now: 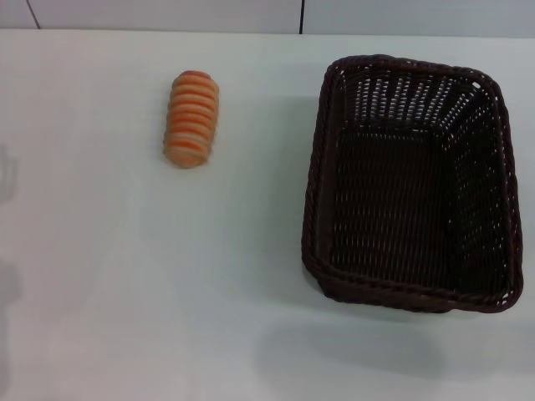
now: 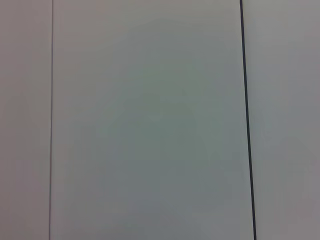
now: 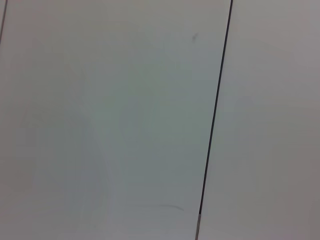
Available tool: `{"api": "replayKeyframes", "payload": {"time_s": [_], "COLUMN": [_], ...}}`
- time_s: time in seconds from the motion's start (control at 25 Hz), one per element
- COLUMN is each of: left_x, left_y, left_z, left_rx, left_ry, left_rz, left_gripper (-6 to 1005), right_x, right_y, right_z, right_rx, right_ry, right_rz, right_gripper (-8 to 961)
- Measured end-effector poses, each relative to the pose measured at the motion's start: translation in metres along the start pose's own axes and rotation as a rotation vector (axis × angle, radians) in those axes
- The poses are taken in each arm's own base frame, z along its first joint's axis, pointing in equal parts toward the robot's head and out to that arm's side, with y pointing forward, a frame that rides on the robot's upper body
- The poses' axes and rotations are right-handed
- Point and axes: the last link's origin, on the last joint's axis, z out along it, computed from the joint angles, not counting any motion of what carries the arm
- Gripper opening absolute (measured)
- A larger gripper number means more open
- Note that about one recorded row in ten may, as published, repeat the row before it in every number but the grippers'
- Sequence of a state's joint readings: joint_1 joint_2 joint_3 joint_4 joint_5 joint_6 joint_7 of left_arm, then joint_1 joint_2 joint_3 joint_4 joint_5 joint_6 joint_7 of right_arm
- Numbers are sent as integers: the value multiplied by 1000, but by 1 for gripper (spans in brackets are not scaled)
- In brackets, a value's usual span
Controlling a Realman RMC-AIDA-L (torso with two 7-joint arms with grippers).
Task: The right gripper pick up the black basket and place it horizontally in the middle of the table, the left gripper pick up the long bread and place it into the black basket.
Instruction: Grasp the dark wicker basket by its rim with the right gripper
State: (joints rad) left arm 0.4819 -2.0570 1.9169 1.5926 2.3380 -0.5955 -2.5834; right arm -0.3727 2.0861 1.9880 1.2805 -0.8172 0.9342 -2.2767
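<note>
The black basket (image 1: 411,184) is a large dark woven wicker basket. It stands empty on the right half of the white table (image 1: 125,276), its long side running front to back. The long bread (image 1: 192,118), a small ribbed orange-tan loaf, lies on the table at the back left, well apart from the basket. Neither gripper shows in the head view. Both wrist views show only pale flat panels with thin dark seams, with no fingers, basket or bread.
The table's far edge meets a pale wall (image 1: 167,12) with a dark vertical seam (image 1: 301,17). Faint shadows lie on the table at the left edge and near the front under the basket.
</note>
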Motion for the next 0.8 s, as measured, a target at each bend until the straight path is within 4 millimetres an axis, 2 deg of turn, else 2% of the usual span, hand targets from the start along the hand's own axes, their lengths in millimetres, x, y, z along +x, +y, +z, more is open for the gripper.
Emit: {"api": "replayKeyframes", "payload": {"time_s": [0.56, 0.8], "left_x": [1, 2], "left_y": [1, 0], "left_z": [1, 1], "left_rx": [-1, 1], "left_ry": [4, 6], "left_rz": [-1, -1], "left_gripper": [813, 813], "right_x": [0, -12], "right_y": [0, -16], "right_z": [2, 10], "right_rx": [-3, 50], "right_ry": [11, 139], "right_rz": [3, 82], "right_gripper": [586, 586]}}
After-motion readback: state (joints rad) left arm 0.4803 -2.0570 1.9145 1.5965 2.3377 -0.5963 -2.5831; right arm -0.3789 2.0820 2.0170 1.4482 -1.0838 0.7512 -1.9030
